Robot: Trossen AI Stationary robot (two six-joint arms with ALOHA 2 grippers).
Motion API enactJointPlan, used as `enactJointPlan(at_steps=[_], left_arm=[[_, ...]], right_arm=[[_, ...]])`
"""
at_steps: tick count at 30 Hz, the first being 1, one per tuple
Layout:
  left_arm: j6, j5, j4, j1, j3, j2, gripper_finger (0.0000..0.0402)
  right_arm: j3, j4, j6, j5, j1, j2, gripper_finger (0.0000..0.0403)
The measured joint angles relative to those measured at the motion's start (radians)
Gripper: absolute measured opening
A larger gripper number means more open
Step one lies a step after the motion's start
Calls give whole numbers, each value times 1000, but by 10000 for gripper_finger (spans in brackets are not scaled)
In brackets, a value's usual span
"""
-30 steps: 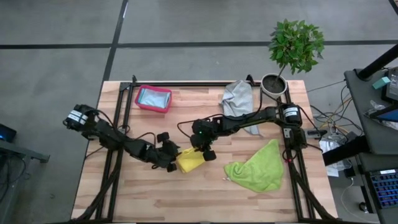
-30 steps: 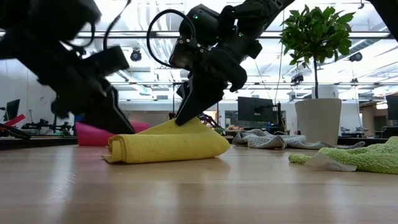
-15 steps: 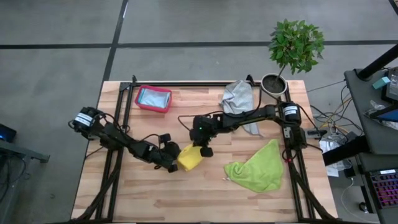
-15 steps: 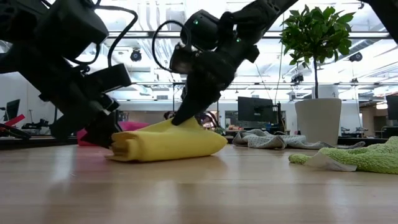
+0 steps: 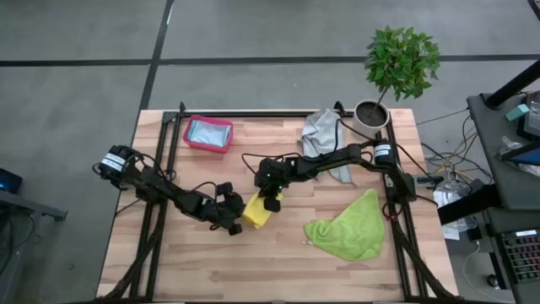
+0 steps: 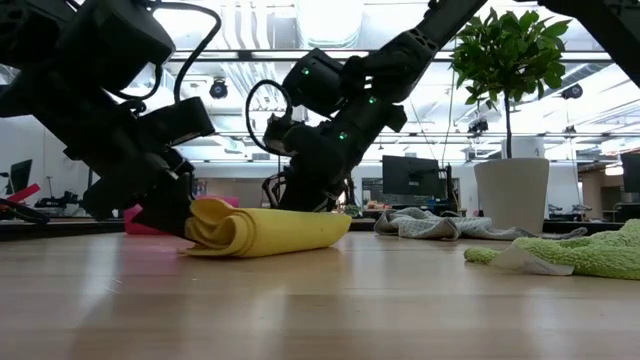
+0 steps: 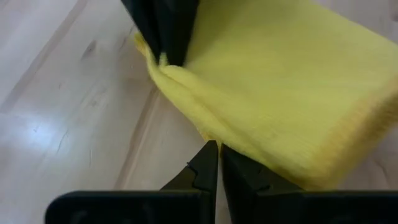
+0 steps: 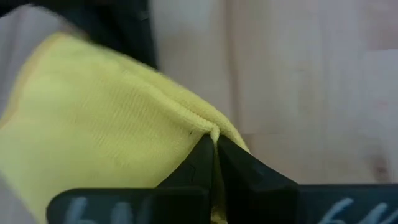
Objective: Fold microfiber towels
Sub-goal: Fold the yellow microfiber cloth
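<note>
Since a second earlier, the folded yellow towel [image 5: 257, 210] had been pulled into a narrower, tighter bundle near the middle of the bench [image 5: 202, 262], and both hands had gone from parted fingers to clenched. The left hand [image 5: 239, 221] pinched the towel's edge on the left arm's side; the right hand [image 5: 271, 203] pinched the opposite edge, and the right arm had dropped lower toward the boards. In the low view the towel's left end [image 6: 215, 225] was now bunched upward, while earlier it lay flat.

The high view showed the lime green towel [image 5: 346, 226] spread loose to the right, the grey towel [image 5: 322, 135] crumpled near the potted plant [image 5: 400, 63], and a light blue towel [image 5: 208, 133] inside the pink bin [image 5: 191, 139]. The left wrist view showed its closed fingertips [image 7: 214, 165] on the yellow hem; the right wrist view showed its own [image 8: 211, 155] nipping a raised fold.
</note>
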Motion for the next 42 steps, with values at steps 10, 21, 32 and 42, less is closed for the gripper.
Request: enactJointPlan(at_steps=[10, 21, 32, 42], left_arm=[[-14, 37, -40, 0, 11, -44, 8], [-92, 82, -318, 0, 47, -252, 8], [-36, 58, -24, -1, 36, -103, 8], [-197, 43, -10, -1, 42, 55, 8]], right_arm=[[0, -7, -10, 45, 12, 0, 8], [0, -8, 1, 49, 13, 0, 8], [0, -7, 3, 49, 13, 0, 8], [-2, -23, 4, 51, 10, -26, 17]])
